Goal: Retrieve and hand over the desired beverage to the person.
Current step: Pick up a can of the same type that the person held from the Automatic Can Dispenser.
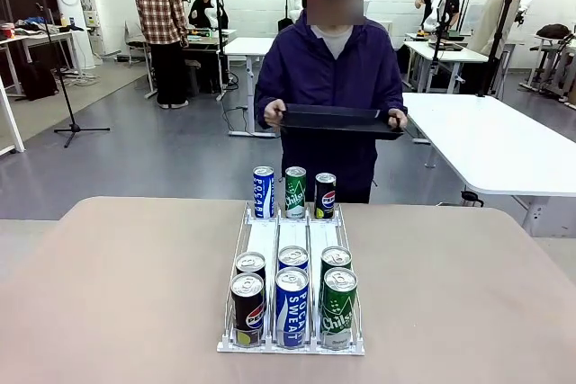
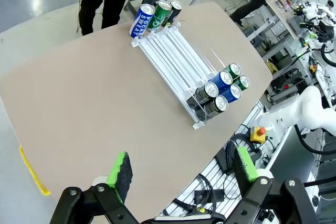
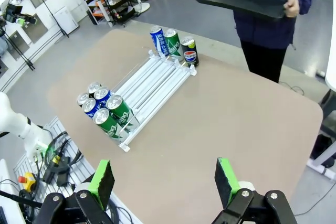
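pre-grasp: left end effector [image 2: 182, 167] and right end effector [image 3: 164, 176] hung spread, empty; next likely needed reaching rack [image 1: 292, 233] for person's [image 1: 328, 69] pick.

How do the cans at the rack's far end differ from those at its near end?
The far cans number three, in one row; the near cans number six, in two rows. Left to right in the front view, the far cans run blue, green, black; the near cans run black, blue, green. Both sets stand upright and share the same three colours.
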Available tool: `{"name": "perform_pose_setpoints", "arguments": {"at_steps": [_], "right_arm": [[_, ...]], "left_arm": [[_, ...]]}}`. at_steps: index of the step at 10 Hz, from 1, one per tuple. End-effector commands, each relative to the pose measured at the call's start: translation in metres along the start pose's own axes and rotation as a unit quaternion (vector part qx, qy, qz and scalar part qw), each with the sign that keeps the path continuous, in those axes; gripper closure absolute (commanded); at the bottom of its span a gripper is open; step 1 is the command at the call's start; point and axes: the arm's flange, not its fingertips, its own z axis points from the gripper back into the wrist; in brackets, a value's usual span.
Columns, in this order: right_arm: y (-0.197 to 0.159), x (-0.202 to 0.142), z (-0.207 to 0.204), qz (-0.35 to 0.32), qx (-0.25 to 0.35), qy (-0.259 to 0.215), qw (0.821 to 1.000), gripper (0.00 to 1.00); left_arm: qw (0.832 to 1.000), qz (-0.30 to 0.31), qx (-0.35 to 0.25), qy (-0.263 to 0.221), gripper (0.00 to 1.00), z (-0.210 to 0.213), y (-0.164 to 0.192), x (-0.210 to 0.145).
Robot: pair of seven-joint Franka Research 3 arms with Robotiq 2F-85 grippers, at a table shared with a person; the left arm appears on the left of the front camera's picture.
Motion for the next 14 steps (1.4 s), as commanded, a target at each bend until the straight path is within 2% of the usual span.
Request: {"name": "perform_pose_setpoints", "arguments": {"at_steps": [1, 14], "right_arm": [[-0.0005, 0.0006, -0.0032, 0.007, 0.013, -0.006, 1.000, 0.00], [-0.0005, 0.0006, -0.0032, 0.007, 0.013, -0.006, 1.000, 0.00]], "left_arm": [[1.000, -0.012, -0.009, -0.006, 0.00, 0.0020, 0.0012, 0.0006], [1.000, -0.012, -0.009, -0.006, 0.00, 0.0020, 0.0012, 0.0006]]}}
